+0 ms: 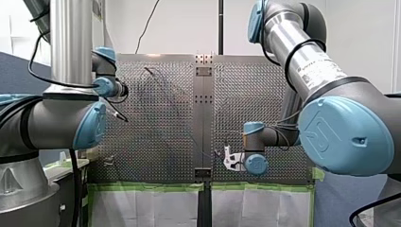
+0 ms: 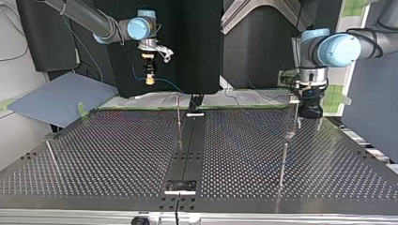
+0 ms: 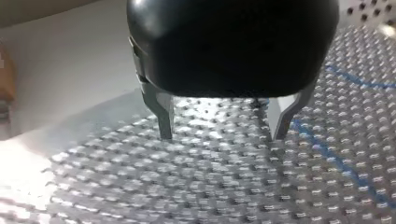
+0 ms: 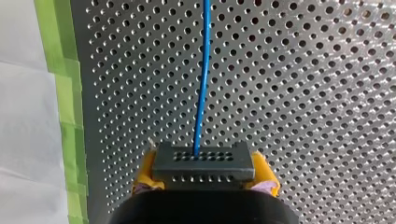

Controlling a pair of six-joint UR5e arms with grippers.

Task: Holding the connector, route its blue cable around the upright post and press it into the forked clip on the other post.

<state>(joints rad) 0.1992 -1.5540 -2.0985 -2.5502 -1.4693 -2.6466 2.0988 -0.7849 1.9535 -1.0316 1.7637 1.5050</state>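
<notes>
Our right jaws pinched connector [image 4: 201, 161], aloft over counter's [image 2: 117, 154] arm-side edge; blue cable [image 4: 201, 70] trailed from it. Left jaws spread, empty. We judged routing not begun: next, swing cable round upright post [image 2: 179, 119].

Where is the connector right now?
In the right wrist view, the connector sits clamped between my right pincer's yellow pads, its blue cable running ahead over the perforated table.
</notes>
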